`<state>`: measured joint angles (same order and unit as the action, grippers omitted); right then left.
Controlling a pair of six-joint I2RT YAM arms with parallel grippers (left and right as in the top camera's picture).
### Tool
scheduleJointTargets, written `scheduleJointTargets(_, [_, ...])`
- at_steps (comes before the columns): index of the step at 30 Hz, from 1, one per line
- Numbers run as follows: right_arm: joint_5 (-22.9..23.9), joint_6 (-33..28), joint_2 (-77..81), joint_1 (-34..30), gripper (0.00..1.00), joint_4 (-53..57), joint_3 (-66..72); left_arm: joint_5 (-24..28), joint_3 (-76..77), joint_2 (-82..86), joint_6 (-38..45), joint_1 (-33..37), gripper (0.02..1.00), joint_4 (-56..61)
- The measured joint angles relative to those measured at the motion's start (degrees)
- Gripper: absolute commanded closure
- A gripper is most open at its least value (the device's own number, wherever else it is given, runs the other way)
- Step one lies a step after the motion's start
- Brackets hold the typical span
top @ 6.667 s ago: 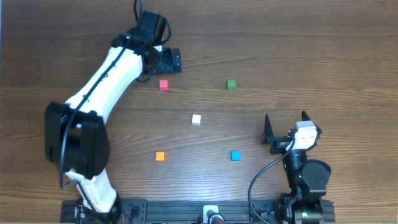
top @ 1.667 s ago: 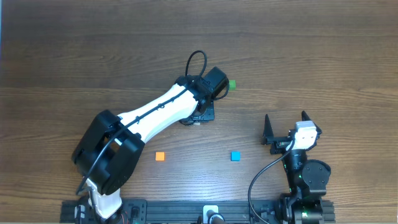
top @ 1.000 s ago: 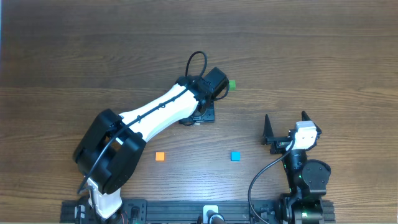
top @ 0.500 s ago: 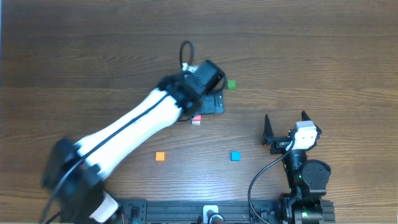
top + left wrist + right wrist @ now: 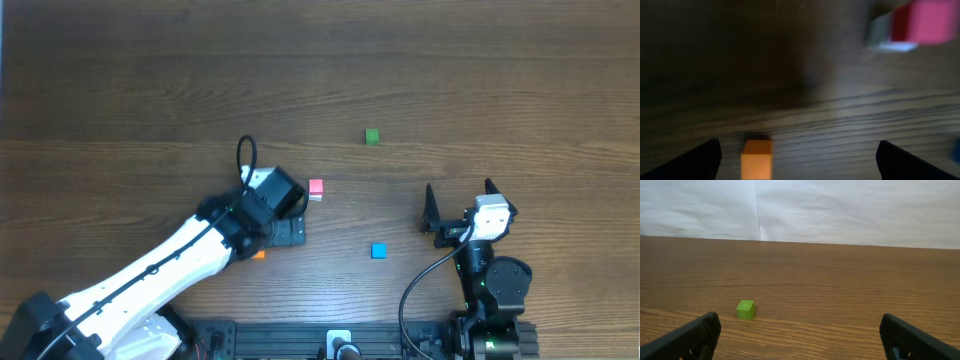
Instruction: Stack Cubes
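A pink cube (image 5: 316,186) sits on top of a white cube (image 5: 315,196) near the table's middle; in the left wrist view the pink cube (image 5: 930,20) rests on the white one (image 5: 884,34), free of any gripper. My left gripper (image 5: 286,231) is open and empty, just over the orange cube (image 5: 258,254), which lies between and ahead of its fingers (image 5: 700,157) as the orange cube (image 5: 757,159). The green cube (image 5: 372,136) lies farther back and the blue cube (image 5: 378,251) to the front right. My right gripper (image 5: 458,200) rests open near its base, facing the green cube (image 5: 746,309).
The brown wooden table (image 5: 500,80) stretches bare around the cubes. A black rail (image 5: 340,340) with the arm bases runs along the front edge. A pale wall (image 5: 840,210) stands behind the table's far edge.
The left gripper has let go of the pink cube on the white one and drawn back toward the front left, over the orange cube. The right arm has not moved.
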<state>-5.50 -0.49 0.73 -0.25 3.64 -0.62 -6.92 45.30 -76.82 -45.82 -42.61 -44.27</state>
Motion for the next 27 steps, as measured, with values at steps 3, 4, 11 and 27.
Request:
scheduleJointTargets(3, [0.0, 0.0, 0.0, 0.0, 0.009, 0.0, 0.0, -0.1, -3.6, 0.0, 0.1, 0.0, 0.060, 2.4])
scheduleJointTargets(4, [0.0, 0.0, 0.0, 0.0, 0.007, 0.0, 0.0, 0.0, -4.6, 0.1, 0.2, 0.0, 0.066, 3.4])
scheduleJointTargets(11, [0.0, 0.0, 0.0, 0.0, 0.007, 0.0, 0.0, 0.5, -7.2, 0.1, 0.2, 0.0, 0.086, 4.7])
scheduleJointTargets(27, [0.0, 0.0, 0.0, 0.0, 0.012, 0.0, 0.0, 3.4, -13.0, 0.1, 0.6, 0.0, 0.496, 8.4])
